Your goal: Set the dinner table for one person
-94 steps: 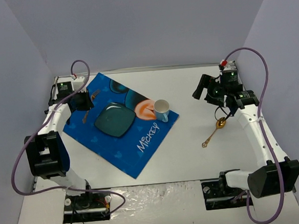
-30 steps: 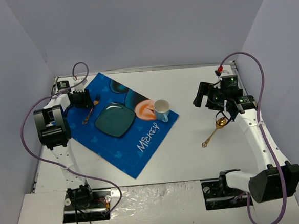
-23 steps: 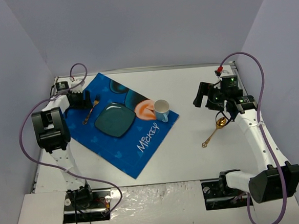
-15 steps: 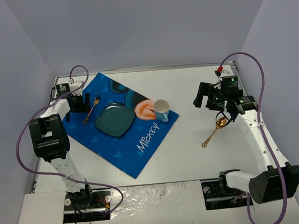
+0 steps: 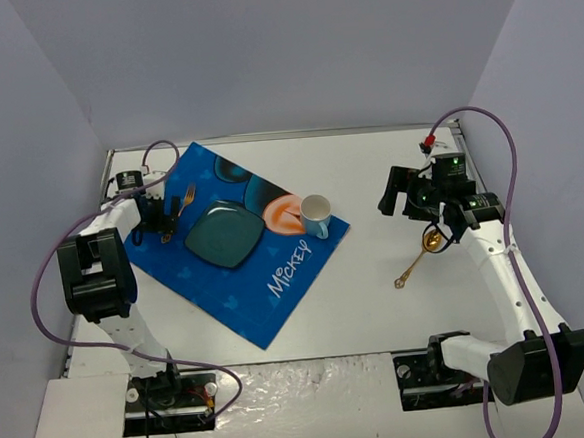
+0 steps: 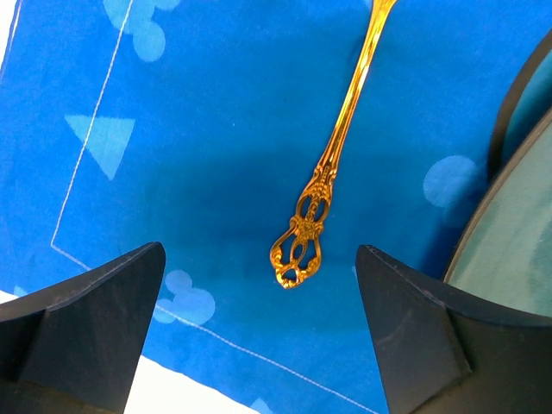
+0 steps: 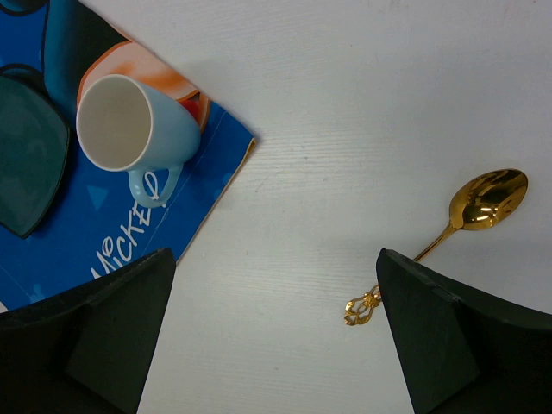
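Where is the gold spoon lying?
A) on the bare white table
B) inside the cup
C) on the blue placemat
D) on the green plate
A: the gold spoon lies on the bare white table, off to the right of the blue placemat and not touching it.

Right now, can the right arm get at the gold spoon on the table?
Probably yes. The right gripper hangs open close above the gold spoon, which lies alone on the bare white table, with nothing on or against it.
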`<control>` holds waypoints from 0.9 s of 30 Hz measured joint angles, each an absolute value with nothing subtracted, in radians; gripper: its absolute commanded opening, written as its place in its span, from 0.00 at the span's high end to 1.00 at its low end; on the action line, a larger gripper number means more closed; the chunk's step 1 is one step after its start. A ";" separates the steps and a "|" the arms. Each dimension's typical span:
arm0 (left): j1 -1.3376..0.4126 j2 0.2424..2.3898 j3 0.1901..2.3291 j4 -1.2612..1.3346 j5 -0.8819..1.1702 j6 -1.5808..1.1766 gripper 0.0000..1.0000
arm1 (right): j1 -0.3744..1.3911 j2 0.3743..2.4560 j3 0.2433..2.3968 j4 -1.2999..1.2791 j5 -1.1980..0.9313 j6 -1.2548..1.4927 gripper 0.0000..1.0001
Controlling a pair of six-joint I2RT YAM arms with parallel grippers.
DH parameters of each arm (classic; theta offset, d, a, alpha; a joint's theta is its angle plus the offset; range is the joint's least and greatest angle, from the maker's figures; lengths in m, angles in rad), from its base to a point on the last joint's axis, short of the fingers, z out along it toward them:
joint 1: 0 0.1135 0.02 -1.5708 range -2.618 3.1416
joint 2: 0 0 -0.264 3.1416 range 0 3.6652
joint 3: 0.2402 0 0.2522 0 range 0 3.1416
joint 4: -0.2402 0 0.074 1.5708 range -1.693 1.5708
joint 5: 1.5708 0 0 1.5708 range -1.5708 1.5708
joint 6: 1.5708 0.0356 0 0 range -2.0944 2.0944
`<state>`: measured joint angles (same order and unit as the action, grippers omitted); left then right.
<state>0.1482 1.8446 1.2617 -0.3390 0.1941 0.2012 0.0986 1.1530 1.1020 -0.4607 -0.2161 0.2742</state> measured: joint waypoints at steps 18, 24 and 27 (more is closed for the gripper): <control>0.137 1.900 1.292 -0.375 0.064 0.200 0.09 | 0.098 1.124 1.079 -0.461 -0.216 0.260 0.00; 0.136 1.917 1.318 -0.383 0.030 0.195 0.09 | 0.098 1.122 1.073 -0.461 -0.216 0.260 0.00; 0.136 1.920 1.324 -0.385 0.011 0.192 0.09 | 0.098 1.120 1.073 -0.461 -0.215 0.260 0.00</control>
<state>0.1358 1.9196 1.3235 -0.3850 0.0111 0.1924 0.0978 1.1201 1.0729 -0.4606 -0.2153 0.2600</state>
